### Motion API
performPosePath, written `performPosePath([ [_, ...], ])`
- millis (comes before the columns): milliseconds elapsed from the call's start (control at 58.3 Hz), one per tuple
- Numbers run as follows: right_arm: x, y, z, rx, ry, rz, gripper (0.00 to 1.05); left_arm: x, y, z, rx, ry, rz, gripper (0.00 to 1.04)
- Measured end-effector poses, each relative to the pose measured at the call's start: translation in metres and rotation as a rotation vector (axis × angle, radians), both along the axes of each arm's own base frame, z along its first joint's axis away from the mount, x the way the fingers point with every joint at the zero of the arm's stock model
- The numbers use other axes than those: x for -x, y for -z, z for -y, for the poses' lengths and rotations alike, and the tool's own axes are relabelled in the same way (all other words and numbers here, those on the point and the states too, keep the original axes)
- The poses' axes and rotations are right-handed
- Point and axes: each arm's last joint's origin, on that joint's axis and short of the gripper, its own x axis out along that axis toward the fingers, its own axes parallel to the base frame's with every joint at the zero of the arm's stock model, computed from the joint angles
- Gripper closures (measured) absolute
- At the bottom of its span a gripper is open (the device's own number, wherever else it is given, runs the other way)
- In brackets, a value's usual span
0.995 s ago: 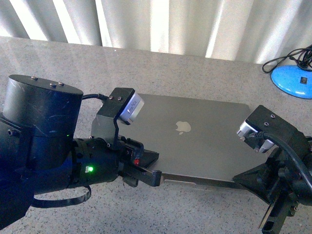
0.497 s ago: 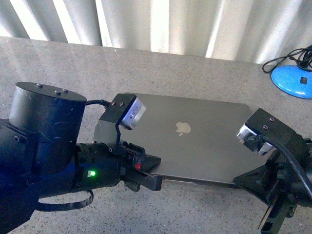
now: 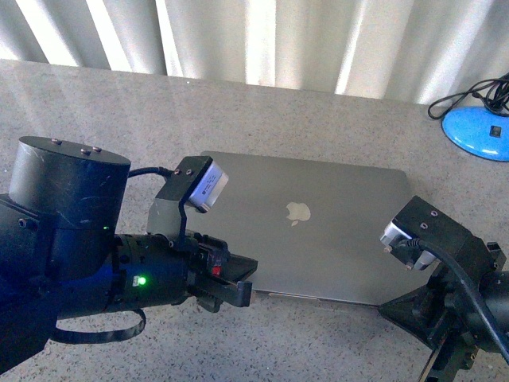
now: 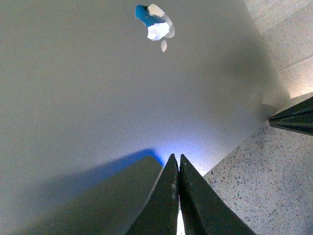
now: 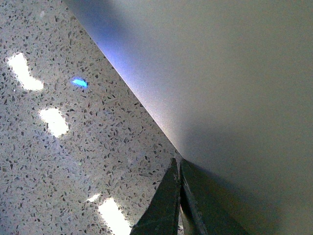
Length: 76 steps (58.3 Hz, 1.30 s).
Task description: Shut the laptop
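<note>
The space-grey laptop [image 3: 326,231] lies on the speckled table [image 3: 95,103] with its lid down and the pale apple logo [image 3: 297,212] facing up. No screen or keys show. My left gripper [image 3: 241,286] is shut and empty at the laptop's near edge, left of the middle. In the left wrist view its tips [image 4: 177,159] are over the lid [image 4: 112,93], close to the lid's edge. My right gripper [image 3: 390,309] is shut and empty at the near right corner. In the right wrist view its tips [image 5: 178,164] are at the lid's edge [image 5: 234,73].
A blue object [image 3: 477,131] with a black cable lies at the back right of the table. Pale curtains [image 3: 262,36] hang behind the table. The right gripper's finger [image 4: 293,117] shows at the edge of the left wrist view.
Both arms have moved a little lower. The laptop lid now lies flatter on its base.
</note>
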Motion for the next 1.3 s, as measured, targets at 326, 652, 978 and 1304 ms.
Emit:
performPosePath([
  [326,-0.002,0.0,-0.001,-0.008,-0.001,-0.013,1.04,0.0,0.01,-0.006,0.058,-0.032,-0.065,1.01],
  [652,-0.006,-0.002,0.0,-0.011,0.001,-0.02,1.04,0.0,0.01,-0.006,0.075,-0.036,-0.064,1.01],
  [978,-0.006,-0.006,0.0,-0.018,-0.001,-0.018,1.04,0.001,0.007,-0.011,0.096,-0.072,-0.055,1.01],
  [1304,-0.011,-0.079,0.003,-0.023,0.059,0.222,1.04,-0.015,-0.061,-0.061,0.045,-0.487,0.201,1.01],
])
